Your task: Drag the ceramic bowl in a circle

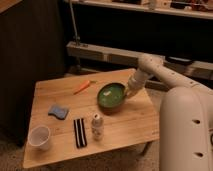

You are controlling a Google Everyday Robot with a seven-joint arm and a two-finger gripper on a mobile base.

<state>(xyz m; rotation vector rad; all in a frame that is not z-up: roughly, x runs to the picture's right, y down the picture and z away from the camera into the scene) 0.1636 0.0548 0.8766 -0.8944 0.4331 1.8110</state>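
The ceramic bowl (112, 96) is round, shallow and glossy green. It is held above the wooden table (55, 92), right of centre. My gripper (129, 92) is at the bowl's right rim, at the end of the white arm (155, 70) that comes in from the right. The gripper holds the rim.
On the table: an orange carrot (82, 86) at the back, a blue sponge (58, 111) at the left, a white cup (39, 137) at the front left, a black striped item (79, 132) and a small white bottle (97, 126) just in front of the bowl.
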